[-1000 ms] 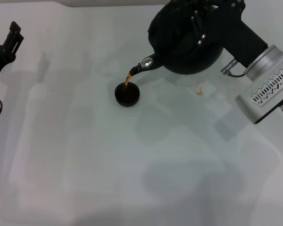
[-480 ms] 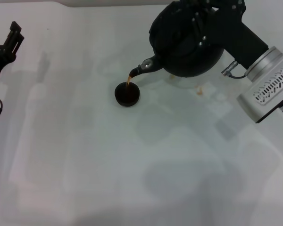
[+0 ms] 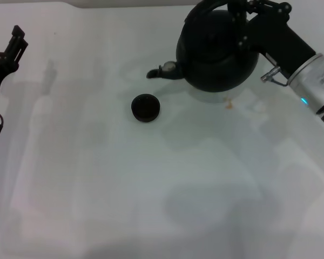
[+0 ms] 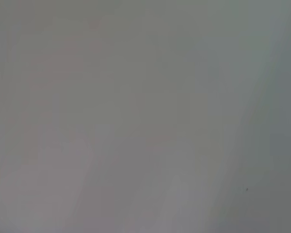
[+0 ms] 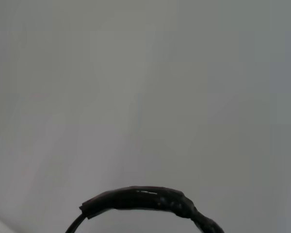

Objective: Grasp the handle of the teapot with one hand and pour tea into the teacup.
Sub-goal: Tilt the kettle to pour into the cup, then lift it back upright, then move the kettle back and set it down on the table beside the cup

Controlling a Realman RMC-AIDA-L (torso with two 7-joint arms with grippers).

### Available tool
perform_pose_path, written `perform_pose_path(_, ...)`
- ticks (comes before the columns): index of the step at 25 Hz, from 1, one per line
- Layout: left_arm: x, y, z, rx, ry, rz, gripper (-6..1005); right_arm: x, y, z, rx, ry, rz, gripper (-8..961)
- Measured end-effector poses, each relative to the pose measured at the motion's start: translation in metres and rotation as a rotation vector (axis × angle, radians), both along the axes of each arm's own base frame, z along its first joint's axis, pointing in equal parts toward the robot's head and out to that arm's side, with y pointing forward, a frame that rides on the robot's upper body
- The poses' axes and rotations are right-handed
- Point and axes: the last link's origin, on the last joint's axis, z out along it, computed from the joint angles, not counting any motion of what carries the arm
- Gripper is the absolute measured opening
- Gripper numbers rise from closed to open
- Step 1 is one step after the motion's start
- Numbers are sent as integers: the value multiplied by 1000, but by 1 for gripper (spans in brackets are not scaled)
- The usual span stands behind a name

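From my head camera the light is bright, even and diffuse from above, washing the white table [image 3: 151, 189] pale and nearly textureless. Around the teapot [image 3: 216, 51], my landmark, shadows are soft and faint: broad grey patches lie nearer me than the teapot, with no hard edges. Its matte black body swallows detail. My left wrist view is a featureless grey blur. The handle [image 5: 145, 200] looks soft.
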Motion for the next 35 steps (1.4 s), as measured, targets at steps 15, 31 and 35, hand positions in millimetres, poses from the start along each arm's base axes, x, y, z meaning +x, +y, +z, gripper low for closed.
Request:
perform_pose_path(15,0,0,-1,-3,5,4,887,38,-13,19,-92,286,-166,120)
perform_pose_path(31,0,1,-3,-13,2,12,887,64,-38,19,-120,300,-232,121)
perform_pose_path(35,0,1,-3,-14,1,12,887,67,-36,15,-131,287,-262,120)
